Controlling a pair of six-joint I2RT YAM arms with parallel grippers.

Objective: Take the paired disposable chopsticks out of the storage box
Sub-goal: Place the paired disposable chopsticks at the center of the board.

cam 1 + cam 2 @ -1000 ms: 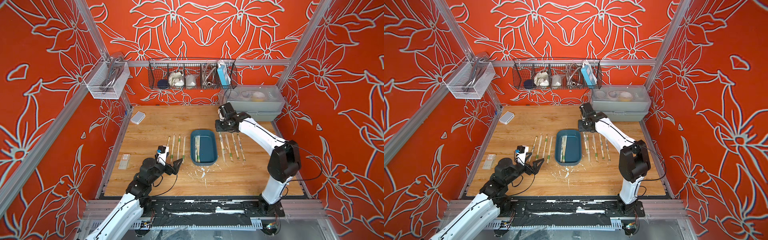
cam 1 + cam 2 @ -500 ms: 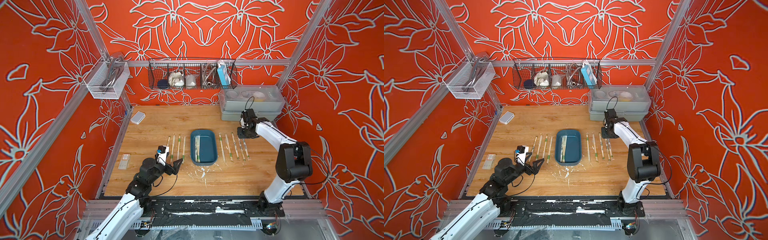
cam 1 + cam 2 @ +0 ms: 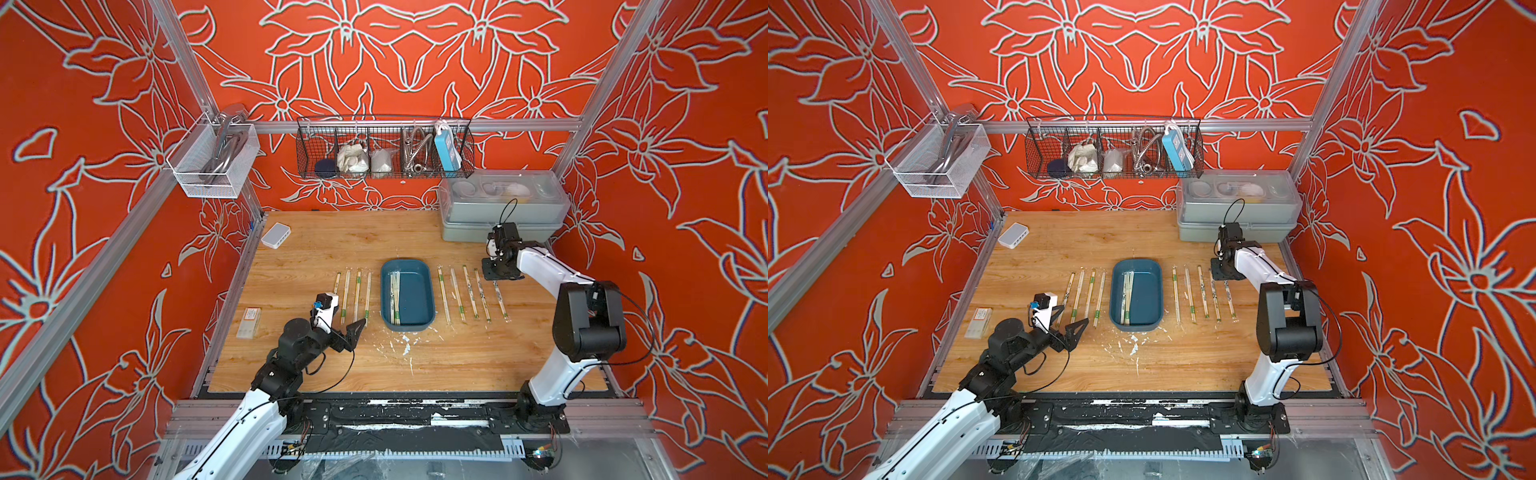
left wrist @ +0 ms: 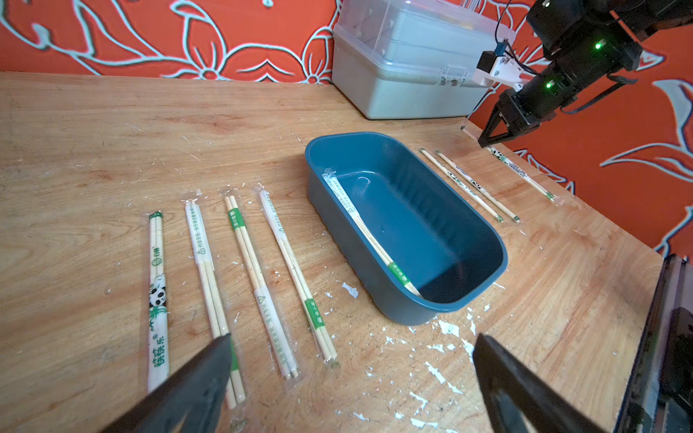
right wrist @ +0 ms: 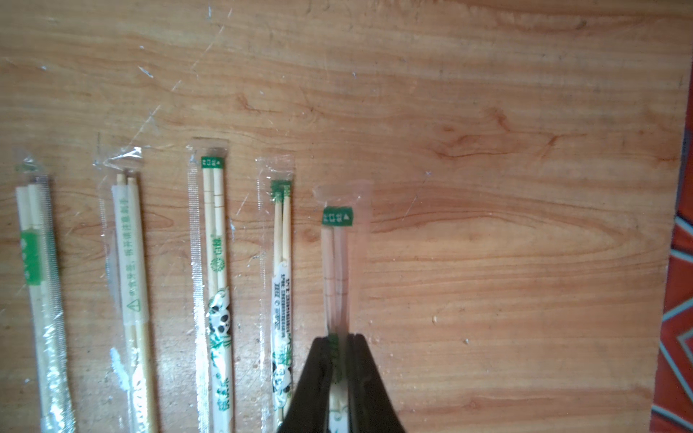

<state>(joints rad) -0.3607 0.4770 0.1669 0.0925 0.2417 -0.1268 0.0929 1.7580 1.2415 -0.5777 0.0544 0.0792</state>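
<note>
The paired disposable chopsticks [image 3: 395, 297] are partly lying in the storage box [image 3: 417, 291], the rest resting in rows on the worktop [image 3: 457, 365] either side. The right pincer [image 5: 339, 339] is pinching the outermost pair [image 5: 336, 262], jaws nearly together. The left pincer [image 4: 348, 343] is hovering fully spread, gripping nothing.

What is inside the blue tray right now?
Sleeved chopsticks lie along one long wall of the storage box; the remaining floor is bare. How many pairs are stacked there cannot be told.

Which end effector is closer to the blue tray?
Left. The left end effector hovers by the near left corner of the blue tray; the right end effector grips a chopstick pair beyond four others.
</note>
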